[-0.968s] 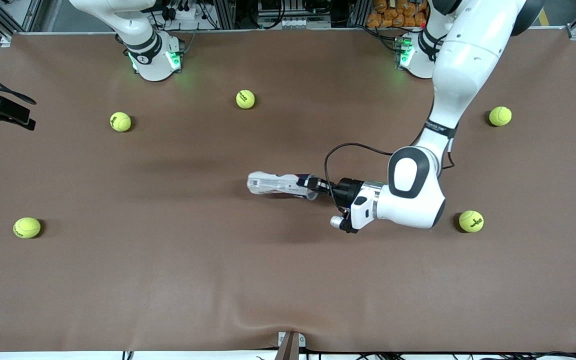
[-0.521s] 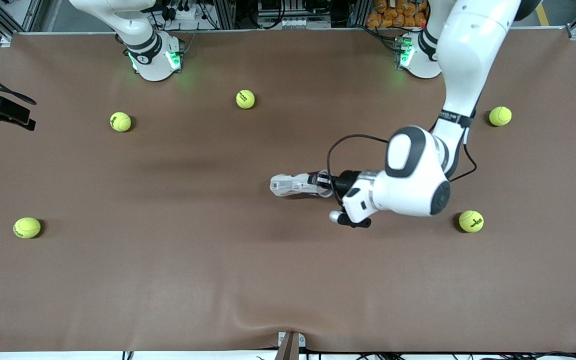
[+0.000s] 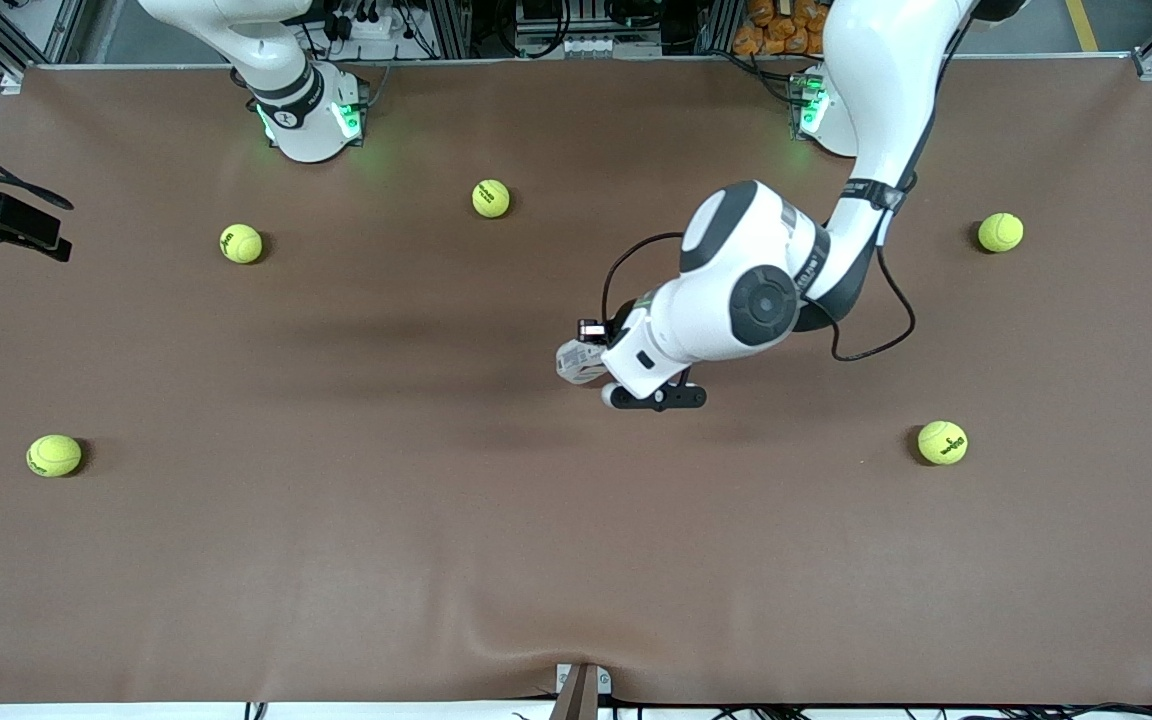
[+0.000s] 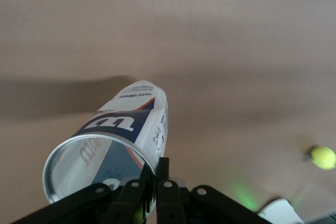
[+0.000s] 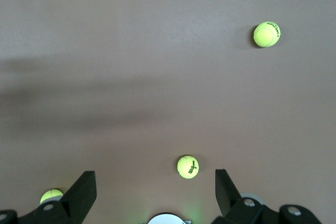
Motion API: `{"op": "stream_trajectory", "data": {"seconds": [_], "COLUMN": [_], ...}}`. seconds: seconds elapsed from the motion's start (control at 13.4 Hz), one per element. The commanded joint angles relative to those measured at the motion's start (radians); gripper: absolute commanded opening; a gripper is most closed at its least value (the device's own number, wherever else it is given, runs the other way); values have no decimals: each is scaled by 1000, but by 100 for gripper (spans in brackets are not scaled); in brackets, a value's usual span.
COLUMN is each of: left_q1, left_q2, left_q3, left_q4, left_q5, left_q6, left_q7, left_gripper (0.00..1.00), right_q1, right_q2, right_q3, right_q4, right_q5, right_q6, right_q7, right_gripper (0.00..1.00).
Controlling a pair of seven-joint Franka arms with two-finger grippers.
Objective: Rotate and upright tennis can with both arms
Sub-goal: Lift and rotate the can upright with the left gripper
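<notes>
Tennis can (image 4: 118,137) held at its open rim, tilted over mid-table (image 3: 336,560), centre of the front frame
Left tool (image 4: 149,184) clamps the rim; can's long axis slopes down away from it; right tool (image 5: 155,195) open, waiting well apart

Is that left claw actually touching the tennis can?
Touching. The left wrist view shows the left gripper pinching the tennis can's silvery rim between shut fingers.

Left pincer (image 4: 147,182) pinching tennis can (image 4: 118,135) rim.
</notes>
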Motion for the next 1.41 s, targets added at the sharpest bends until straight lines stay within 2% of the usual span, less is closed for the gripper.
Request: {"op": "stream_trajectory", "data": {"seconds": [0.0,0.37,1.34], "left_q1": [-26,-121,-195], "left_q2": [-29,-17,21], "left_q3": [1,11,13], "left_q4": [-4,20,27], "left_q5": [105,233,317], "left_q6": [-1,-1,1], "left_q7": [-108,-270,-377], "left_gripper": [0,0,0], "right_q1": [10,4,9], "right_q2": [1,1,1], "right_q3": [-4,-4,-4], "right_q4": [4,4,4], "right_q5": [-17,-16,-17], "right_q6": [3,14,14], "right_q7": [-4,-4,-4], "right_gripper": [100,100,100]}}
